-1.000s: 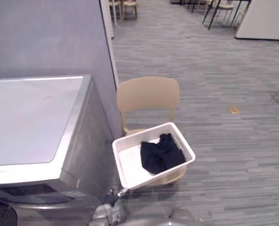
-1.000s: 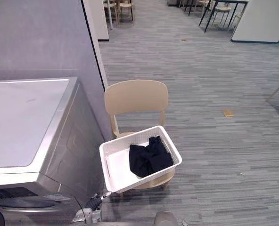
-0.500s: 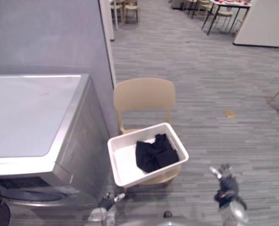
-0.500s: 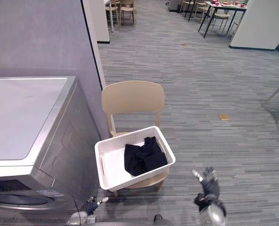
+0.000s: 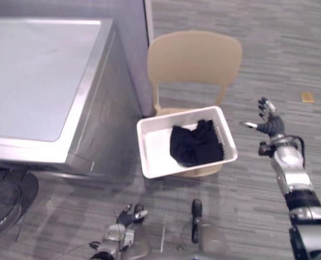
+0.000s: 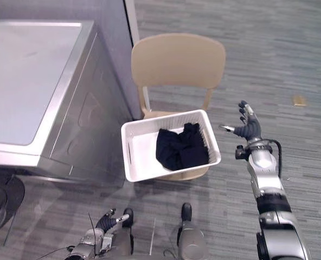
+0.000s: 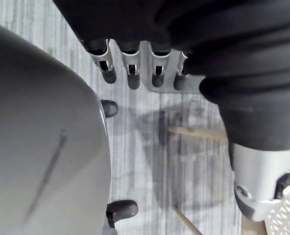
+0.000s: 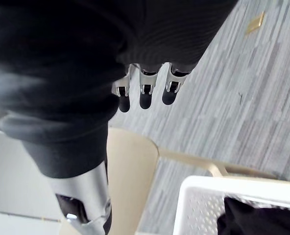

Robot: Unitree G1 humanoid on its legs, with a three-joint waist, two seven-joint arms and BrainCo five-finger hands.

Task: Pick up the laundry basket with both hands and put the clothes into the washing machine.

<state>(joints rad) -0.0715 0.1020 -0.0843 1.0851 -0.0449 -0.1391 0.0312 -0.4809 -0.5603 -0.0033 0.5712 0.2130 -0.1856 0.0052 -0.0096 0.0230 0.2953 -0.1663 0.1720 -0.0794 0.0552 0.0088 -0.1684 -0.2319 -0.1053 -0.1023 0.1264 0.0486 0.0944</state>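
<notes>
The right arm (image 6: 264,176) is made of rounded silver-grey segments separated by black bands. The right hand (image 6: 248,127) and the left hand (image 5: 127,216) each have a dark ribbed cover over the back and wrist. Their silver fingers (image 7: 131,68) end in dark tips, and the thumb (image 8: 84,196) is silver too.

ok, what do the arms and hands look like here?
The right arm is made of silver-grey segments with dark bands at the joints. The right hand and left hand have silver fingers with dark rounded tips and a separate thumb. A dark ribbed cover wraps each hand's back and wrist. No markings legible.
</notes>
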